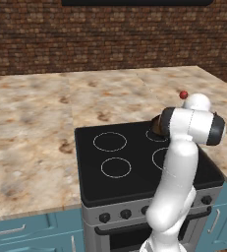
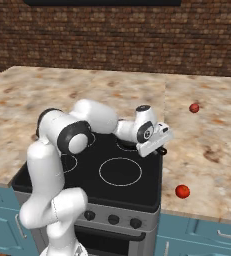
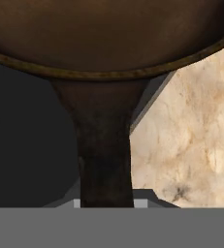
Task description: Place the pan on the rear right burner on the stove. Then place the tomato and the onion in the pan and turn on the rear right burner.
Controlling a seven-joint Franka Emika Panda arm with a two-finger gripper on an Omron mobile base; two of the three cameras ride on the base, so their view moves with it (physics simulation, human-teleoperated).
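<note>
1. Hand view: pan (image 3: 108, 34), dark brown, spans the upper frame; its dark handle runs down the centre to the bottom edge, over the black stove (image 3: 31, 145) and the marbled counter (image 3: 196, 135) at right.
2. Gripper (image 2: 159, 145), right base view, centre frame, at the cooktop's rear right; whether its fingers are spread or closed cannot be told.
3. Onion (image 2: 194, 107), upper right, on counter.
4. Tomato (image 2: 182, 191), lower right, on counter, beside stove edge.
</note>
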